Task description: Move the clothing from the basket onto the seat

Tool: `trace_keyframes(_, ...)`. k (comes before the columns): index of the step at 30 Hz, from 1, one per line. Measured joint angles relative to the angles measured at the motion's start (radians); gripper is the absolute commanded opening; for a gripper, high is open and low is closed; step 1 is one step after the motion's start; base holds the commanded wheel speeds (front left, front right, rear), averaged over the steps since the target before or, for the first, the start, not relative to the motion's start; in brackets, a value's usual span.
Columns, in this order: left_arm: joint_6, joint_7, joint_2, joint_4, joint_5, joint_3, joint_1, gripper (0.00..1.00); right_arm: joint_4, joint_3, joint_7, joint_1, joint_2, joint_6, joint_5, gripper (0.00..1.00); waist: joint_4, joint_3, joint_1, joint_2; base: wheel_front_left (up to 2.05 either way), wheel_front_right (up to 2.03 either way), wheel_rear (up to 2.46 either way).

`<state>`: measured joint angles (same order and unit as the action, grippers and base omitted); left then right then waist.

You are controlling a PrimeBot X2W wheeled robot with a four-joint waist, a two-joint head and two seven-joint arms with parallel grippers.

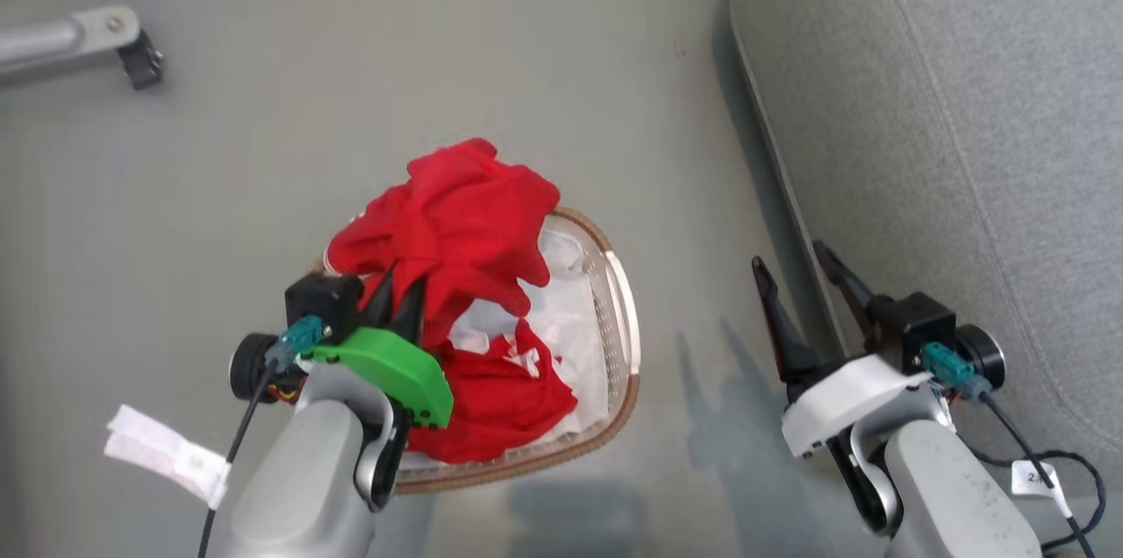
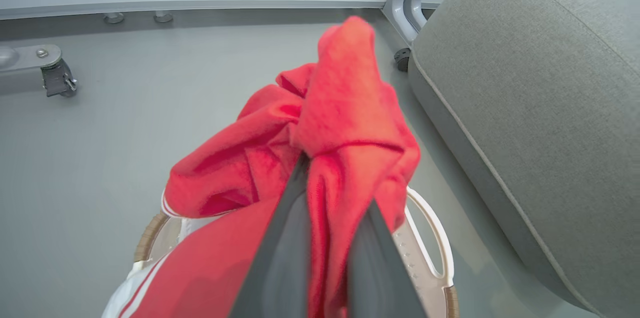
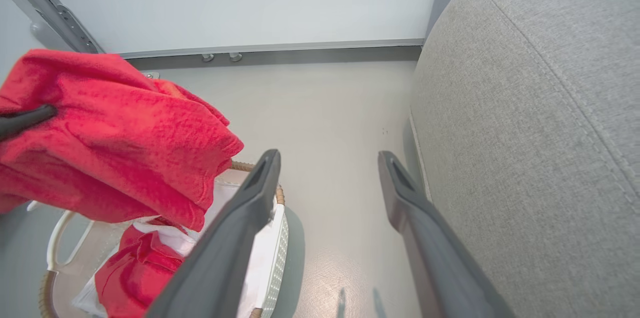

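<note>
My left gripper (image 1: 399, 286) is shut on a bright red garment (image 1: 456, 220), which hangs bunched above the basket (image 1: 625, 321); the same garment (image 2: 345, 123) swells around my dark fingers (image 2: 285, 238) in the left wrist view and shows as the lifted garment (image 3: 115, 133) at the left of the right wrist view. A second red garment (image 1: 496, 396) with white trim lies inside the basket on the white liner (image 1: 575, 312). My right gripper (image 1: 794, 268) stands open and holds nothing, between the basket and the grey seat (image 1: 965, 146). The seat (image 3: 540, 133) is right beside that gripper.
A metal frame leg with a black caster (image 1: 140, 62) stands on the floor at the far left. A wall base and grey post (image 2: 410, 3) lie beyond the seat. Grey floor (image 1: 684, 146) lies between basket and seat.
</note>
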<state>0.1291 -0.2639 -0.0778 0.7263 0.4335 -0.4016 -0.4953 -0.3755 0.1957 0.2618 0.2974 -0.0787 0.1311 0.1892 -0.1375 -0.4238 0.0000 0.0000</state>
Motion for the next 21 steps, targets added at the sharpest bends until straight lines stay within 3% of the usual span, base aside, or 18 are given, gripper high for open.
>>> trace_keyframes(21, 0.0, 0.0, 0.001, -0.282, -0.002, 0.028, 0.174, 0.0, -0.035, 0.044, 0.0, -0.169, -0.011, 0.0, -0.003, 1.0, 0.089, 0.327, -0.0001, 0.0, 0.0, 0.0, 0.0)
